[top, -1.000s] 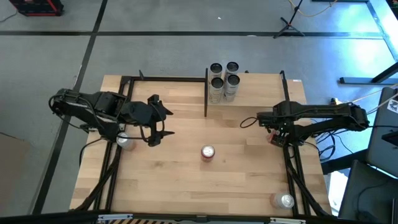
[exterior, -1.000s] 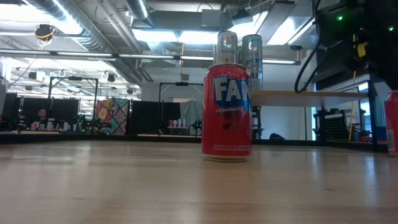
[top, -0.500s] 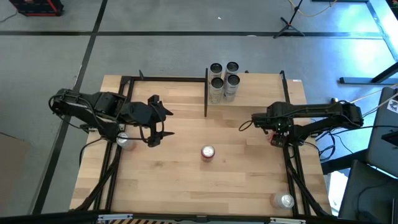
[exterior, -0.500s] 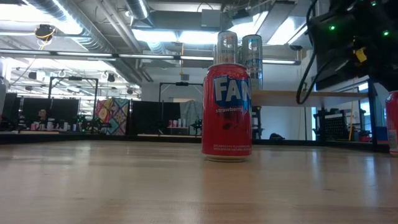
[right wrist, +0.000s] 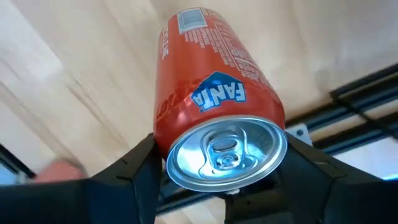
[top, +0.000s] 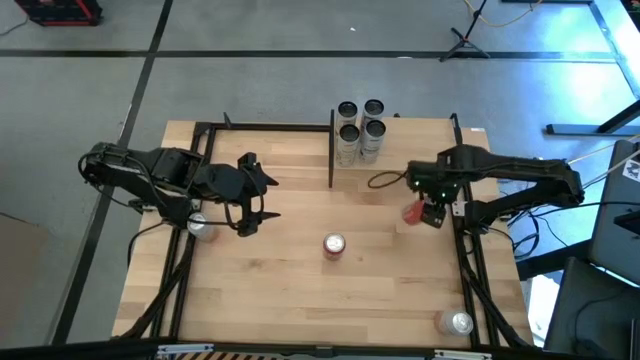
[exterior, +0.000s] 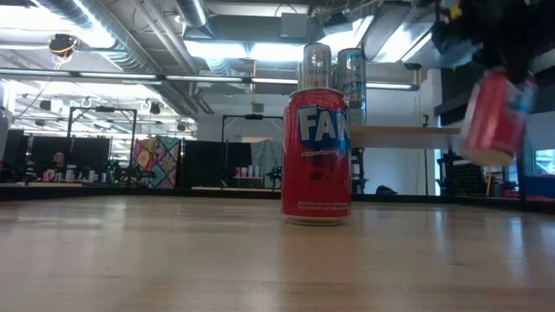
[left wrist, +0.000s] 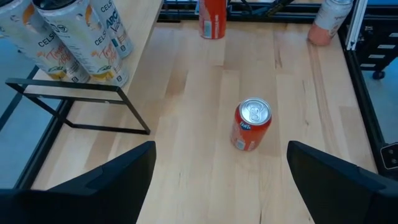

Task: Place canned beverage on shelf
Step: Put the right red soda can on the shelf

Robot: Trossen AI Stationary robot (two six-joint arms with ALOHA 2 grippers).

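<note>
At the left side of the desk [top: 290, 290], the left pincer [top: 252, 195] hangs above the wood with its fingers spread wide and nothing between them. Just beside that arm, at the desk's left edge, stands a silver-topped can [top: 200, 226]. From the left wrist view the two dark fingers [left wrist: 93, 186] frame bare wood, well apart from any can.

Near the middle of the desk a red Fanta can [top: 333, 245] stands upright on its own, touched by nothing; the low view shows its strawberry label facing the camera [exterior: 316, 156]. Behind it, at the far edge, is the shelf [top: 410, 150], a light wooden panel on thin black posts. Four tall slim cans [top: 360, 128] stand close together on its left end.

To the right, the right pincer [top: 428, 208] is clenched on a second red Fanta can, the held can [top: 412, 212], which is lifted clear of the desk and tilted. In the right wrist view the held can's silver top [right wrist: 224, 152] sits between the two dark fingers [right wrist: 134, 177]. The low view shows it in the air at the right [exterior: 492, 117], blurred, in front of the shelf's edge [exterior: 399, 136].

At the near right corner of the desk stands another silver-topped can [top: 457, 322].
</note>
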